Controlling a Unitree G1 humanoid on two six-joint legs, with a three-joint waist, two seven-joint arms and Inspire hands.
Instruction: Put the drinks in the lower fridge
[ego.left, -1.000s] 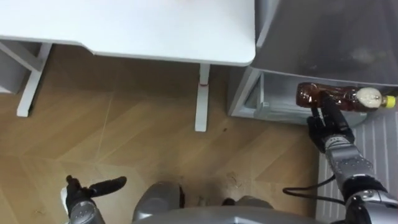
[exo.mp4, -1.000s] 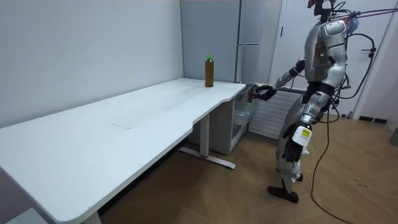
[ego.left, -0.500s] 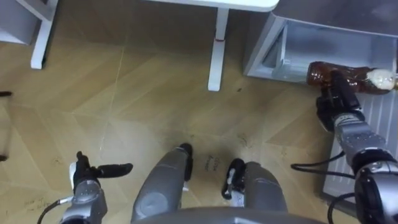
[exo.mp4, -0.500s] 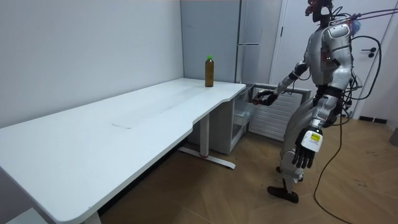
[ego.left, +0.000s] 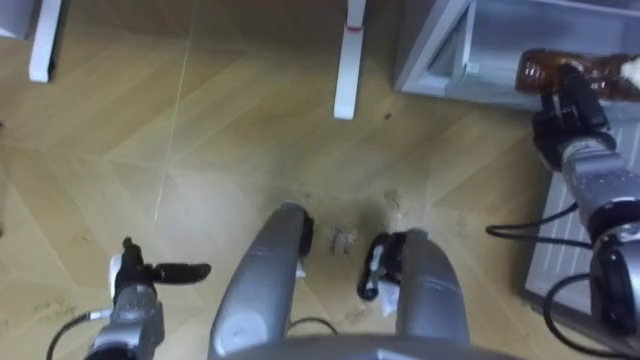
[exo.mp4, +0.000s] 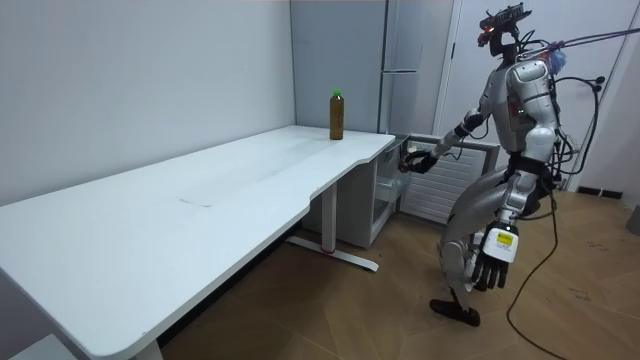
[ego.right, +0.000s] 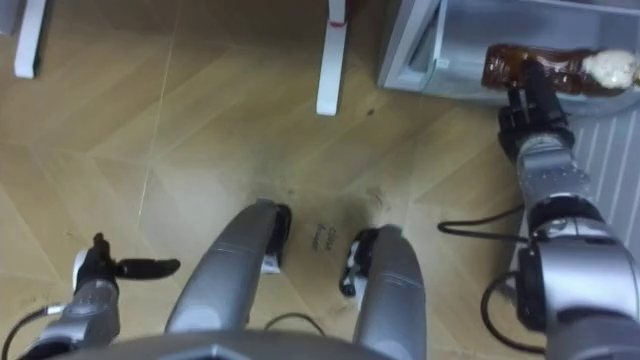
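Observation:
A brown drink bottle (ego.left: 548, 68) with a white label lies sideways in my right hand (ego.left: 572, 118), which is shut on it at the mouth of the open lower fridge compartment (ego.left: 470, 45). In the right eye view the bottle (ego.right: 545, 62) and right hand (ego.right: 532, 112) sit at the upper right. My left hand (ego.left: 150, 274) hangs open and idle at my side, low over the floor. In the room view I stand with bent knees before the fridge (exo.mp4: 400, 60), right hand (exo.mp4: 414, 160) stretched toward it. A second brown bottle (exo.mp4: 337, 114) with a green cap stands on the white table (exo.mp4: 200, 200).
The table's white leg (ego.left: 347, 55) stands on the wood floor just left of the fridge. A white ribbed panel (ego.left: 565, 255) lies low at my right, beside the compartment. Open floor spreads behind me and to my left.
The head camera has tipped down toward the floor and my legs. I have bent my knees and shifted a little, while the right hand keeps the bottle at the fridge opening.

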